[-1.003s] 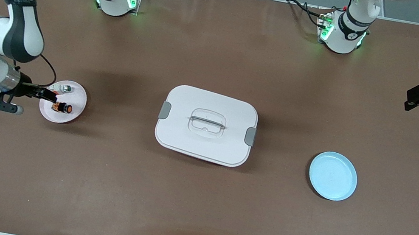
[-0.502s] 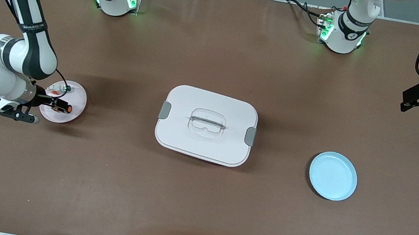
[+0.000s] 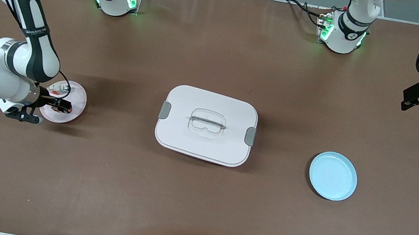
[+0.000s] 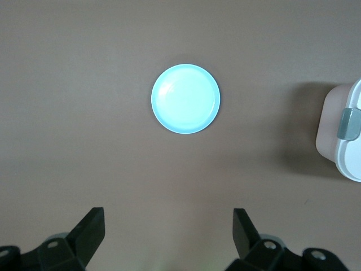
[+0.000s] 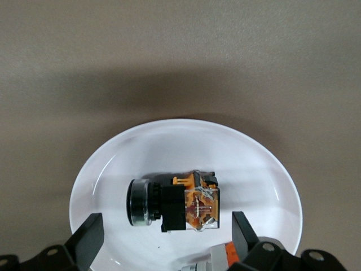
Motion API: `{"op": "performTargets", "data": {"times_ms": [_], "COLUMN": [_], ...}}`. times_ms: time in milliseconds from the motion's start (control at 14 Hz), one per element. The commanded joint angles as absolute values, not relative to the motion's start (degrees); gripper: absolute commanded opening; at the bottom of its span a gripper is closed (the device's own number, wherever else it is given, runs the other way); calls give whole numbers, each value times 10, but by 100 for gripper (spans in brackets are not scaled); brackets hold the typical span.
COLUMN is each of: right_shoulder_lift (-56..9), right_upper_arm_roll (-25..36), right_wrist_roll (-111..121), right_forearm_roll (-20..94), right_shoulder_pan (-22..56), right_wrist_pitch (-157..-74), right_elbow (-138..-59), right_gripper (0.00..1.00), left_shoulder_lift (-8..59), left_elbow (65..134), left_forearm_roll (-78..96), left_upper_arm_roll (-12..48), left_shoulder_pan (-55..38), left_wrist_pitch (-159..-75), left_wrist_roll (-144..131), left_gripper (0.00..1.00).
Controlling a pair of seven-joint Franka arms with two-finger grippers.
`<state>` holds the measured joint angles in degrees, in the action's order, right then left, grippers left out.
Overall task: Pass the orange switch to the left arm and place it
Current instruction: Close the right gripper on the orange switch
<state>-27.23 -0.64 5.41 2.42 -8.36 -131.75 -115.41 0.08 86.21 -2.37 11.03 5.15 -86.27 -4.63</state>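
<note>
Orange switch (image 3: 63,108) on plate (image 3: 76,104), at right gripper (image 3: 56,102).

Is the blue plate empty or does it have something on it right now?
Empty. The blue plate shows only its bare pale surface in the front view, and the left wrist view shows the same.

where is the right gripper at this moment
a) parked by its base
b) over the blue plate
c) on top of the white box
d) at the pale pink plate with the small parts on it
d: the right gripper sits low at the pale pink plate toward the right arm's end of the table, its open fingers flanking the orange switch; the white box and the blue plate have no gripper over them.
</note>
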Motion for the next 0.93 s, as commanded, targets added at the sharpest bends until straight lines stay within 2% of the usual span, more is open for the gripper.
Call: {"op": "performTargets", "data": {"times_ms": [0,860], "right_shoulder_lift": [-287,-305], "right_upper_arm_roll": [-12,-13], "right_wrist_roll": [67,66], "right_forearm_roll": [31,33], "right_shoulder_pan": [-93,-95], "right_wrist_pitch": [-1329,-1337], "right_elbow": [-1149,-1132], "right_gripper": [100,100], "left_shoulder_lift": [-10,-4], "left_elbow": [857,856], "left_forearm_roll": [-25,-26], "left_upper_arm_roll": [113,127], "left_shoulder_pan": [54,48], "left_wrist_pitch": [-851,-852], "left_wrist_roll": [-41,-43], "left_gripper": [100,100]}}
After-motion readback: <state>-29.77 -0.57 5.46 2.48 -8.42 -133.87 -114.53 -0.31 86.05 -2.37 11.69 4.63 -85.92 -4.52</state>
